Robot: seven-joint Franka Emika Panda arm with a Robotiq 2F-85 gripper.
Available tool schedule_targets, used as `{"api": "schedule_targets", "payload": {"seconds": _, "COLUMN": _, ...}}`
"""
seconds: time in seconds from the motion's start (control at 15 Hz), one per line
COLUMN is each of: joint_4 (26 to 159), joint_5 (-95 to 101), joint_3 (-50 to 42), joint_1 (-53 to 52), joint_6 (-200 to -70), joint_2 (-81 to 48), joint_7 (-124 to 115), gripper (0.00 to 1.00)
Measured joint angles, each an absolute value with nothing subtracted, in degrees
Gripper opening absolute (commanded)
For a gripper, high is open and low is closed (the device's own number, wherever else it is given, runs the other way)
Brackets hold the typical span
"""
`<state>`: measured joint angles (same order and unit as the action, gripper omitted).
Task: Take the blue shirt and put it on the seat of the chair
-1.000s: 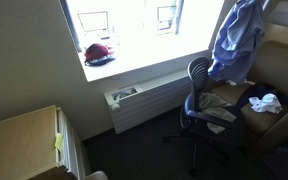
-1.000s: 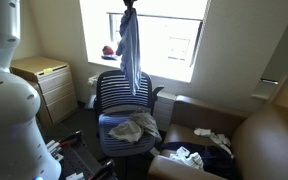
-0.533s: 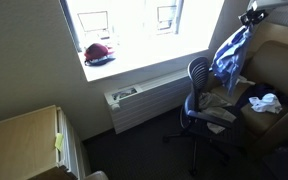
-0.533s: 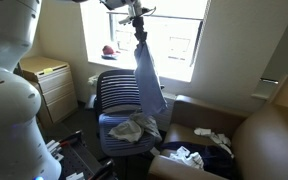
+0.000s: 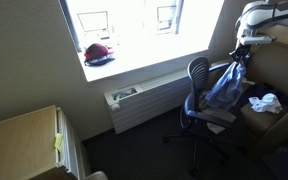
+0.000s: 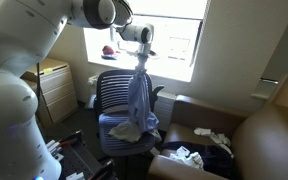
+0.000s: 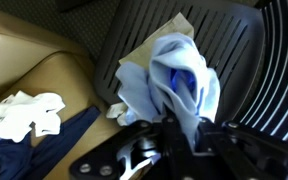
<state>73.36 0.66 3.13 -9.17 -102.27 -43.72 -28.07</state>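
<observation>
The tool (image 6: 141, 62) hangs above the chair (image 6: 109, 95), pinched shut on the top of the shirt (image 6: 137, 100), and the blue cloth drapes straight down in a long fold. In an exterior view its lower hem looks to be touching the seat (image 6: 112, 142), or the crumpled beige cloth (image 6: 134, 128) already lying there; I cannot tell which. From the wrist the shirt (image 7: 179, 80) bunches into a soft wad right under the tool (image 7: 184, 125), with the dark ribbed seat (image 7: 234, 50) behind it. This thing is light and limp, no stiffness at all, so I judge it will pool wherever it is let go and could slide off the front edge if released too far out. The hold at the top of the bunch looks sensible, since the rest hangs free below it. The seat looks ribbed and springy, and the beige cloth takes up its middle, so the shirt will likely land on top of that. The room is tight: a tan sofa (image 6: 274, 130) stands just beside the chair with a white rag (image 6: 209, 137) on it, and a bright window (image 6: 169, 40) sits behind. In an exterior view the shirt (image 5: 224, 85) hangs between the chair back (image 5: 197, 75) and the sofa (image 5: 284, 70).
</observation>
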Motion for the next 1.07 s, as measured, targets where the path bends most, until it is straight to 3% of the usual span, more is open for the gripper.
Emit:
{"api": "schedule_targets", "payload": {"seconds": 0.4, "joint_4": 74.8, "joint_5": -9.7, "joint_3": 8.1, "joint_1": -10.4, "joint_6": -102.1, "joint_2": -49.0, "joint_7": -18.9, "gripper": 0.04}}
{"api": "schedule_targets", "payload": {"seconds": 0.47, "joint_4": 75.1, "joint_5": -11.5, "joint_3": 9.0, "joint_1": -10.6, "joint_6": -102.0, "joint_2": -49.7, "joint_7": -17.9, "gripper": 0.35}}
{"api": "schedule_targets", "payload": {"seconds": 0.53, "joint_4": 75.4, "joint_5": -13.8, "joint_3": 9.8, "joint_1": -10.7, "joint_6": -102.1, "joint_2": -50.8, "joint_7": -17.3, "gripper": 0.11}}
{"api": "schedule_targets", "payload": {"seconds": 0.73, "joint_4": 75.2, "joint_5": -14.1, "joint_3": 9.4, "joint_1": -11.3, "joint_6": -102.2, "joint_2": -51.7, "joint_7": -17.3, "gripper": 0.32}}
{"api": "schedule_targets", "payload": {"seconds": 1.07, "joint_4": 74.7, "joint_5": -14.1, "joint_3": 9.2, "joint_1": -11.3, "joint_6": -102.2, "joint_2": -51.4, "joint_7": -17.3, "gripper": 0.35}}
